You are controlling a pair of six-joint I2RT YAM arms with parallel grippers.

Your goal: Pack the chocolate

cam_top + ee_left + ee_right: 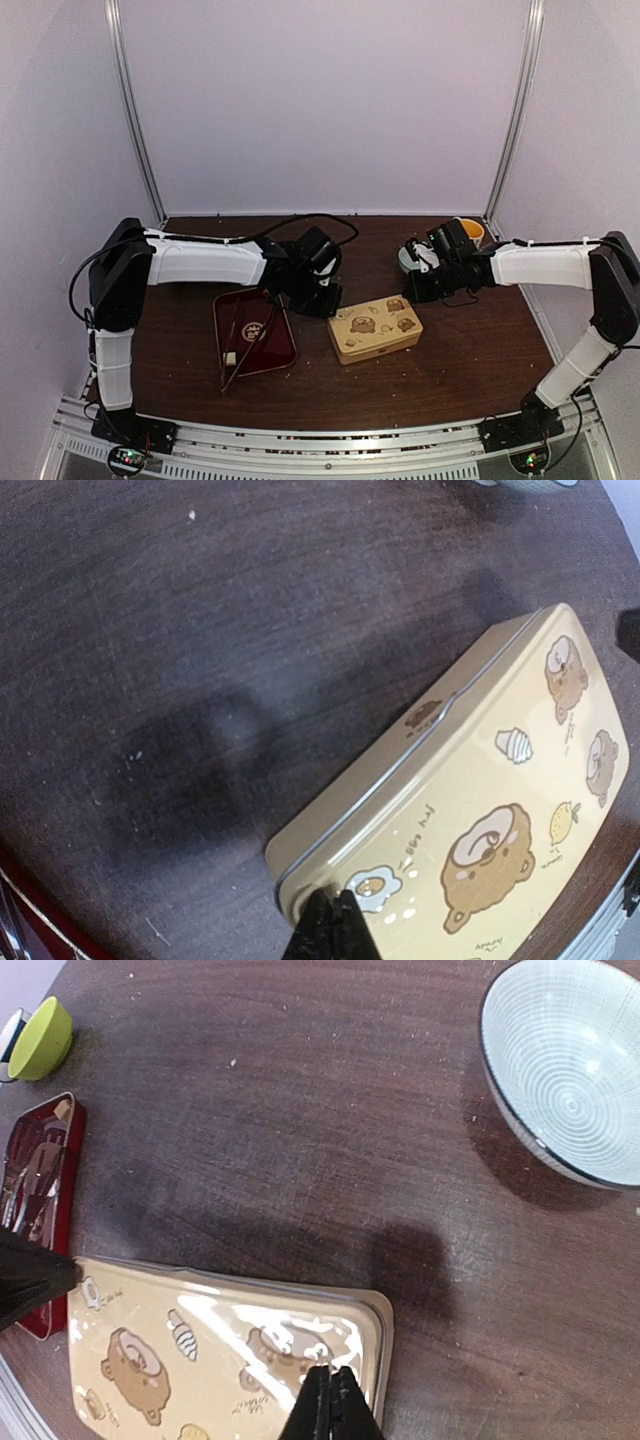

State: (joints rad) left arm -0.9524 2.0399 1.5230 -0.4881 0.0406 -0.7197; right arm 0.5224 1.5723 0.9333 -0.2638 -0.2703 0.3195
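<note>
The chocolate is out of view in every frame. A beige tin box [375,327] with brown bears printed on its lid lies closed on the dark table. My left gripper [335,910] is shut, and its tip rests at the box's [470,790] back left corner. My right gripper [332,1385] is shut too, with its tip over the right end of the lid [230,1360]. In the top view the left gripper [325,300] and right gripper [415,290] flank the box from behind. Neither holds anything.
A red tray [252,335] with metal tongs [245,350] and a small pale cube [231,357] lies left of the box. A white ribbed bowl [565,1065] stands behind the right gripper. There is a green cup [42,1038] further back and an orange cup [470,232] at back right.
</note>
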